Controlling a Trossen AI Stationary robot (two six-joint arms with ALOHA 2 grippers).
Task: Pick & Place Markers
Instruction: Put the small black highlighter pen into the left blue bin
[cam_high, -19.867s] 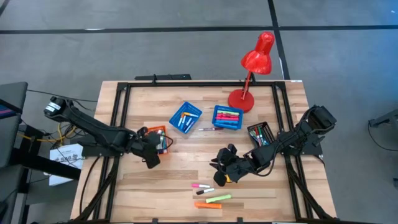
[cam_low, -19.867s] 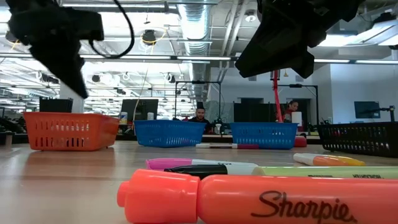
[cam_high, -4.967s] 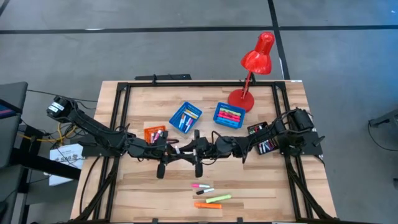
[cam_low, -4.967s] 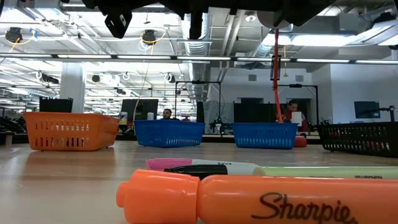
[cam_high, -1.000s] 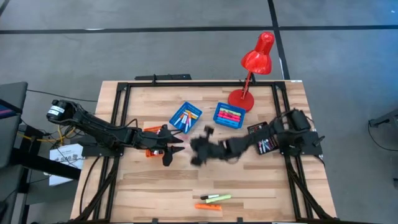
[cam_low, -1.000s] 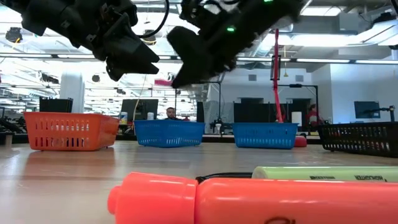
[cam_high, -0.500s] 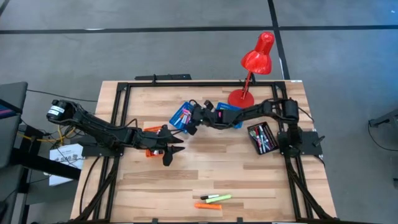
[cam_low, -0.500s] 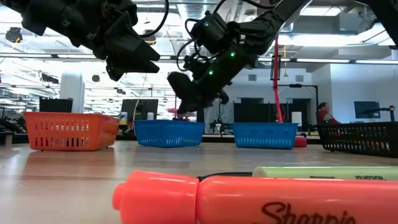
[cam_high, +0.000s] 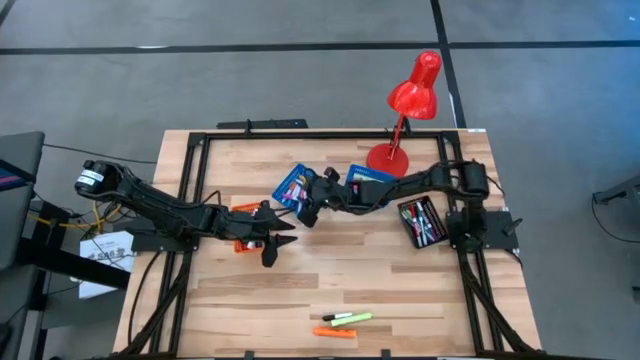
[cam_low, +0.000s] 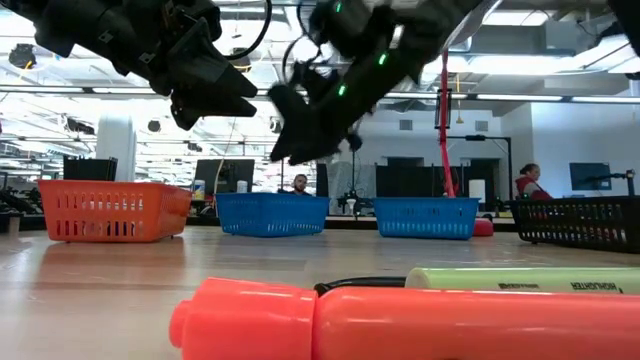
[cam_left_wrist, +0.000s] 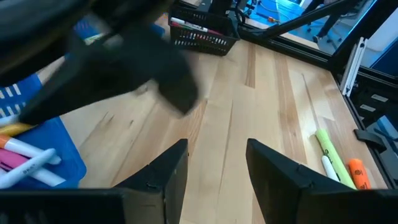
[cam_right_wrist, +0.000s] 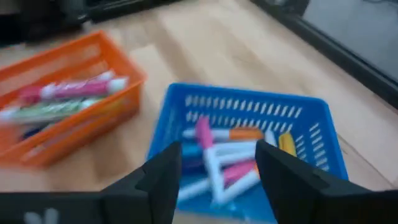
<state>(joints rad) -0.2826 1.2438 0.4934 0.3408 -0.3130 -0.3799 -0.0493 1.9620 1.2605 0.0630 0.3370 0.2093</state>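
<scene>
Right gripper (cam_high: 308, 212) has backed off slightly, jaws spread and empty, over left blue tray's (cam_high: 290, 183) near edge. Left gripper (cam_high: 283, 233) open above bare wood beside it.

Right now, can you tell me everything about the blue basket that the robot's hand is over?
The blue basket is a small, square-cornered tray that looks like plastic, with slotted walls and an open top. It sits flat on the wooden table, turned at an angle, between an orange basket and a second blue basket. Inside, markers lie in a loose heap: pink, orange, yellow, white and blue. The right gripper hangs just above it, fingers apart, touching nothing.
</scene>
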